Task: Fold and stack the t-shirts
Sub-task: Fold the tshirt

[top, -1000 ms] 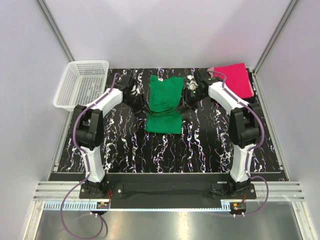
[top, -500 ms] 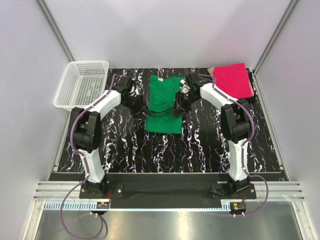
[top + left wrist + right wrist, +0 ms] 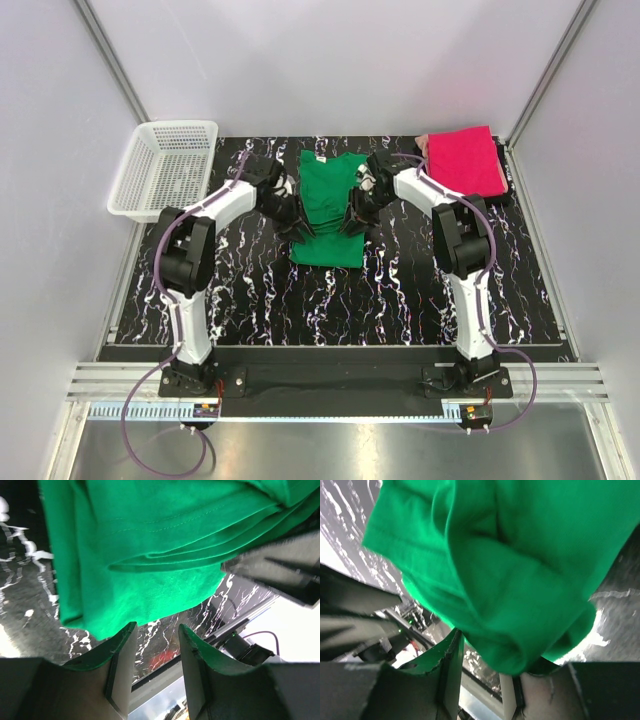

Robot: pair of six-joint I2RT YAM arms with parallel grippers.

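Observation:
The green t-shirt (image 3: 325,195) lies in the middle of the black marbled table, folded into a narrow strip with its neck label at the far end. My left gripper (image 3: 299,229) is at its left edge, low over the table. In the left wrist view that gripper (image 3: 156,632) stands open with nothing between the fingers, and the green cloth (image 3: 150,540) ends just past the tips. My right gripper (image 3: 351,222) is at the shirt's right edge. In its own view it (image 3: 482,652) stands open, and a thick green fold (image 3: 530,555) bulges over one fingertip. The pink t-shirt (image 3: 467,160) lies folded at the back right corner.
A white mesh basket (image 3: 180,124) stands at the back left, partly off the table edge. The marbled tabletop (image 3: 400,290) stretches between the shirt and the arm bases. Grey walls close in the sides and back.
Both grippers have moved slightly inward and nearer along the green shirt's sides, still beside its middle. The shirts have hardly shifted.

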